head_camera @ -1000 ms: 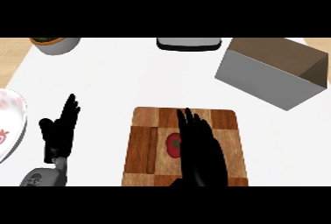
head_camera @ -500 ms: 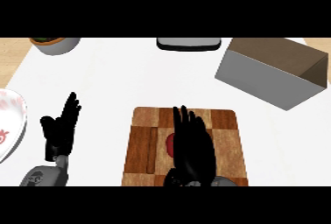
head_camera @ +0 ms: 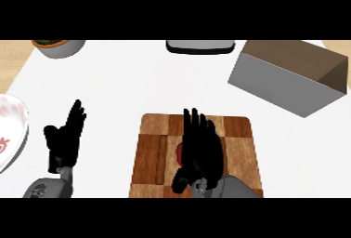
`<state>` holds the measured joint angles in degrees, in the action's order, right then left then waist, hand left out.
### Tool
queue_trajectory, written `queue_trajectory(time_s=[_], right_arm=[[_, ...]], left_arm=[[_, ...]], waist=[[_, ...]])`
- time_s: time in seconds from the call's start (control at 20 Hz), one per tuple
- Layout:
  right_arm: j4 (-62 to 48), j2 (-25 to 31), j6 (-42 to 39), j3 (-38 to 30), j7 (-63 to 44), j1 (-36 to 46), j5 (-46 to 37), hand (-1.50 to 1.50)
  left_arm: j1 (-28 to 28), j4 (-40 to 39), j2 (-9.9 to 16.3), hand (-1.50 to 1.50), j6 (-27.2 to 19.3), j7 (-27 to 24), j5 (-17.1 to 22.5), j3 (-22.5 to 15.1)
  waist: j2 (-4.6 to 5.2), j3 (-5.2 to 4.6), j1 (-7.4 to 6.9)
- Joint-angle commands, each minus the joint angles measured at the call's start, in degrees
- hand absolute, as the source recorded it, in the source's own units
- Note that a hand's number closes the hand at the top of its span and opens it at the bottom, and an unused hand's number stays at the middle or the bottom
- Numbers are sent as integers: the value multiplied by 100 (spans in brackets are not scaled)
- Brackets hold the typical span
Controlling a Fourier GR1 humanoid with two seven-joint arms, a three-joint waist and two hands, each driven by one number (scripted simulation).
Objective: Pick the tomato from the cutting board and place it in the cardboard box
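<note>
The tomato lies on the cutting board, a little left of the board's middle, and only a thin red sliver of it shows at the left edge of the right hand. That hand lies flat over the tomato, palm down, its fingers straight and close together, pointing toward the far end of the board. The thumb sits low near the board's near edge. Whether the palm touches the tomato cannot be told, since the hand hides nearly all of it; the fingers are not curled round it.

The cutting board is a wooden block pattern of light and dark strips, lying lengthwise on the white worktop at the lower middle of the view. The right forearm comes in over its near right corner.

The cardboard box stands well apart from the board, up and to the right, turned at an angle, with grey outer walls and a brown inside showing at its open top.

The left hand rests at the lower left, well apart from the board, open with fingers straight and pointing up, holding nothing.

At the left edge part of a white plate with a red pattern shows. At the far edge stand a grey bowl at the left and a dark, flat object near the middle; what that object is cannot be told.
</note>
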<state>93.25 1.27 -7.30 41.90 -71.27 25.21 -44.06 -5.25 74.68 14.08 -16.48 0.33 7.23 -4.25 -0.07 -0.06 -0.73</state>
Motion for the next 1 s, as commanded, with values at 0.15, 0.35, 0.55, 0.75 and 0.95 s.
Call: queue_trajectory(time_s=[0.15, 0.35, 0.55, 0.75, 0.95], right_arm=[[-554, -120, -28, 66, -1392, 439, 213, -150], [-906, -121, -33, -111, -982, 330, 174, -150], [-699, -121, -81, -36, -884, 70, 111, -150], [-853, -121, -152, -235, -825, 238, 223, -150], [-1111, -121, 295, 118, -835, 154, 234, -150]], left_arm=[[-256, -351, 47, 0, 113, 17, -14, 117], [-248, -403, 70, 0, 257, -199, 63, 245], [-64, 87, 53, 0, 92, 112, -75, 148], [17, -358, -98, 0, 137, -307, -86, 216], [-264, -341, -354, 0, -172, -27, -312, 39]], waist=[[14, -3, 28], [22, -1, 45], [-3, 5, 55], [10, 1, 59], [10, 3, 59]])
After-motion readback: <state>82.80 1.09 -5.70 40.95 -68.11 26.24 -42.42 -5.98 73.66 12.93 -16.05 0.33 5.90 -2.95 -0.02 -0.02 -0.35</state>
